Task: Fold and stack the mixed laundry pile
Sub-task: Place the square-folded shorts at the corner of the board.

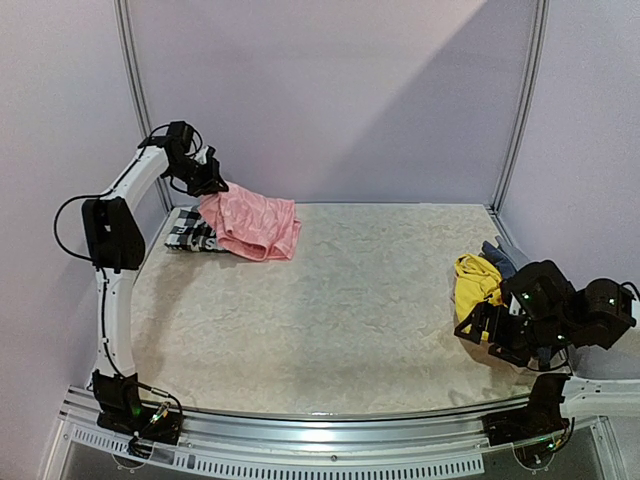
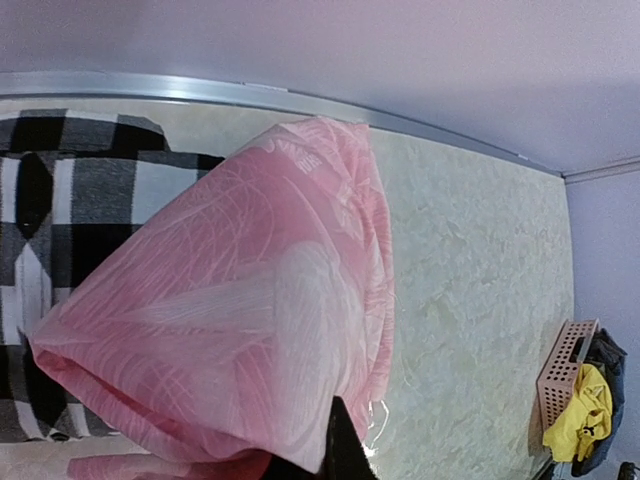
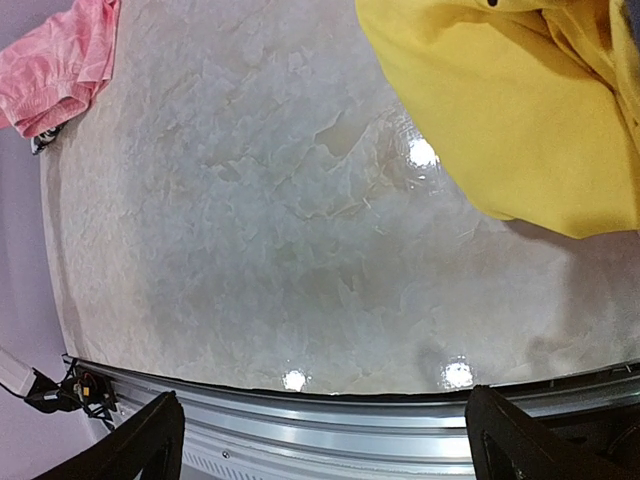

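Clenching the pink garment point(image 1: 250, 225) is the left gripper point(image 1: 205, 180); right gripper point(image 3: 322, 440) gapes; print point(image 2: 300, 155) illegible

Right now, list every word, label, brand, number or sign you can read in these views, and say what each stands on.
No text reads clearly in any view.
pink garment: a faint pale mark near its top edge, too blurred to read; it may not be lettering.
checked shirt: only the check pattern, no lettering.
yellow garment: plain, no print shows.
basket: too small to tell.
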`<state>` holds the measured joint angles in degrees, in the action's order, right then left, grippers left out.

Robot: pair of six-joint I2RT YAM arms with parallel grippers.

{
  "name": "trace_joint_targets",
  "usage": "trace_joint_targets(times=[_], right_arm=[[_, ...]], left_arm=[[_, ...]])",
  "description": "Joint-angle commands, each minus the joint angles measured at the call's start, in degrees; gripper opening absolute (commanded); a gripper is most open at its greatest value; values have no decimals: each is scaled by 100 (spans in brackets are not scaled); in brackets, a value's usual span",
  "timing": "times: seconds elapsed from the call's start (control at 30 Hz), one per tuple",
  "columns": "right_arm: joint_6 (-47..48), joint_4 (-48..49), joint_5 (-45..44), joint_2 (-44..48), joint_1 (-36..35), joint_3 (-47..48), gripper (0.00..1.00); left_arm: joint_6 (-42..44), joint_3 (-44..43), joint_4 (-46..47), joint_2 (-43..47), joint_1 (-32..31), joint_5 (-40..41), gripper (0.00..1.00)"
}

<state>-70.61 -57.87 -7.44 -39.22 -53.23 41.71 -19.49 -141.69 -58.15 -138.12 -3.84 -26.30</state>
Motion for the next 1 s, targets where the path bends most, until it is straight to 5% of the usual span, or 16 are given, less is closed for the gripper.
trace_joint_targets(times=[0.0,0.5,0.97], right_arm=[[146,178,160,-138,-20,139,99],[452,380,470,-772,-20,361,99],[924,349,1152,-1940,-20,959,99]], left_arm=[[97,9,23,513,317,-321,0],[28,483,-27,1103,695,-853,0],[708,107,-600,643,896,-347,0]])
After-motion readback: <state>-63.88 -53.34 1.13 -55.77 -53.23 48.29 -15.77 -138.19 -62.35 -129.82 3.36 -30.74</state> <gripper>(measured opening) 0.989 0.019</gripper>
